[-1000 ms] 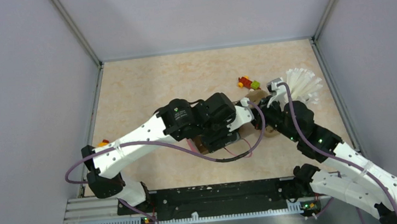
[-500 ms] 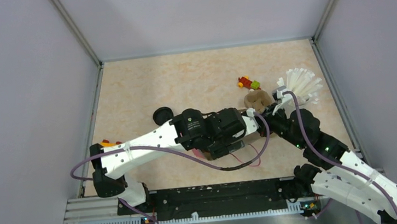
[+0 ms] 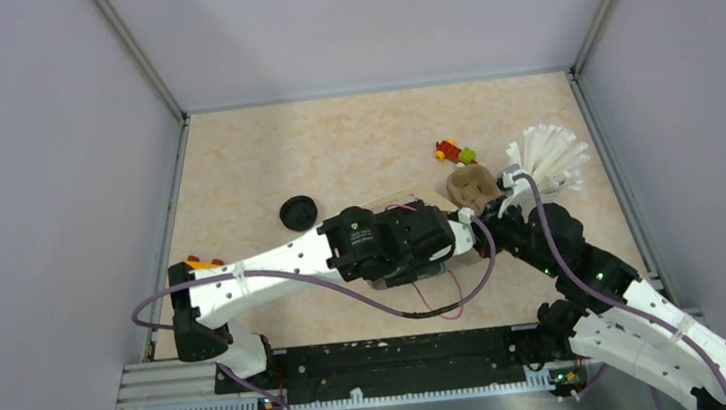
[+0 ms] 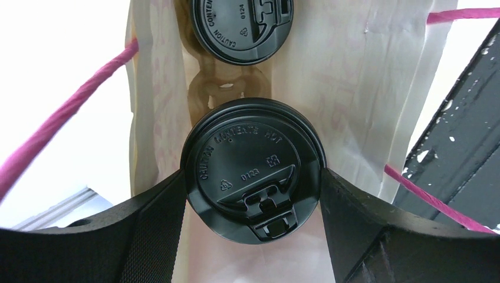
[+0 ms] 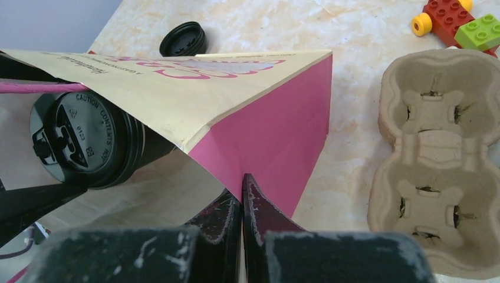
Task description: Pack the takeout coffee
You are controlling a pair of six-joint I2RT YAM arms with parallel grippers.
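Grasps, between the spread fingers of the left gripper (image 4: 253, 175), a small black paper cup with a round black plastic lid (image 4: 253, 156), at the mouth of a cream and pink paper bag (image 4: 359, 71). Shows, ahead and deeper inside, the second lidded black cup (image 4: 242, 23). Pinches the bag's pink edge in the clenched right gripper (image 5: 242, 197). Sees a brown moulded-pulp cup carrier (image 5: 436, 159) to that gripper's right, a loose black lid (image 5: 184, 39) farther ahead-left.

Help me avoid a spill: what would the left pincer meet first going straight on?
Probably the cup carrier deeper in the paper bag; the held cup in the left pincer would touch it first, though depth is unclear.
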